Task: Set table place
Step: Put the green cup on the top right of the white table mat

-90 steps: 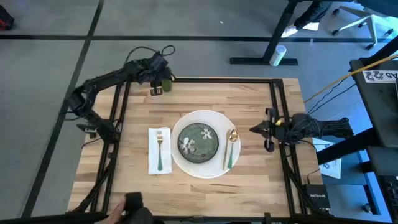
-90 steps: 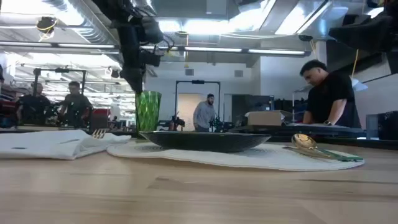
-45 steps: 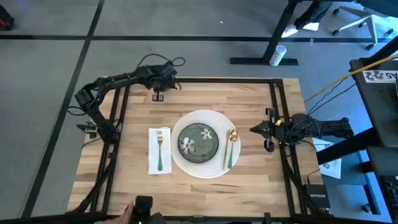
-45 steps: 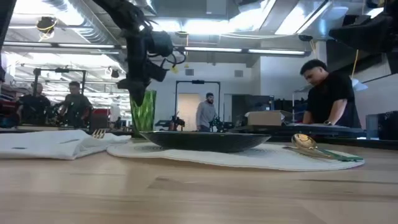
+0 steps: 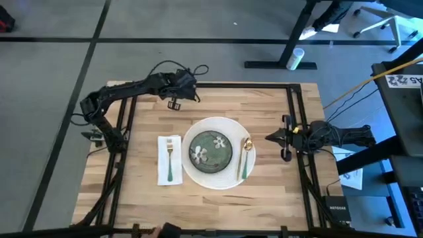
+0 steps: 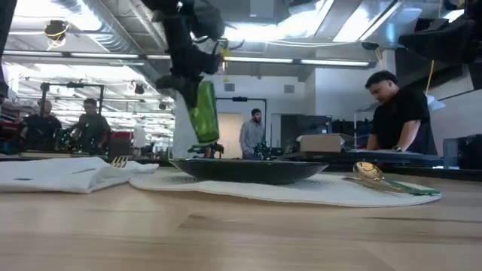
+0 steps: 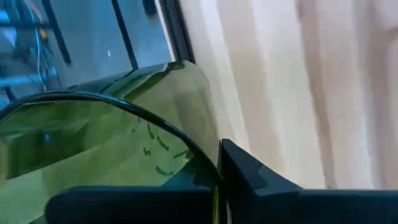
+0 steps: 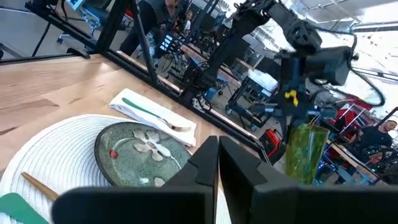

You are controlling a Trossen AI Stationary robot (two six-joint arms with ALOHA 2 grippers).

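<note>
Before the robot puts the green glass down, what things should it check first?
1. Green glass held by the left gripper: ok, it hangs off the table, tilted.
2. Landing spot on the bare wood behind the white plate: ok, nothing shows there.
3. Dark flowered bowl sits centred on the plate: ok.
4. Fork lies on the napkin, left of the plate: ok.
5. Gold spoon rests on the plate's right rim: ok.
6. Right gripper waits at the table's right edge, away from the dishes: ok.
</note>
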